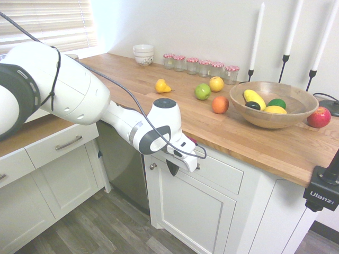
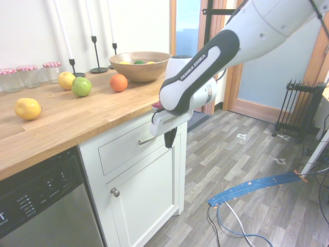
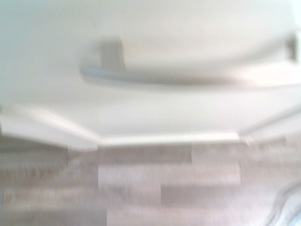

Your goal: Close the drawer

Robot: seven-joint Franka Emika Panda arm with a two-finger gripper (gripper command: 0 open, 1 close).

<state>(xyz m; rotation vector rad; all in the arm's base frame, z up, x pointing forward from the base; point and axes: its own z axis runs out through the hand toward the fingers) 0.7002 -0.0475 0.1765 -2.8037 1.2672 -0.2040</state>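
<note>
At centre frame the drawer (image 2: 131, 146) front sits flush; the closed, empty gripper (image 2: 169, 139) should press squarely beside the bar handle (image 2: 147, 140), without snagging it.

The drawer (image 1: 220, 172) front looks matt white-painted, its handle (image 3: 160, 77) seemingly brushed metal.

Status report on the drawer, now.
End effector shut, empty, pointing down at the drawer front. Drawer flush with the cabinet, looks closed. Nothing in the way.
</note>
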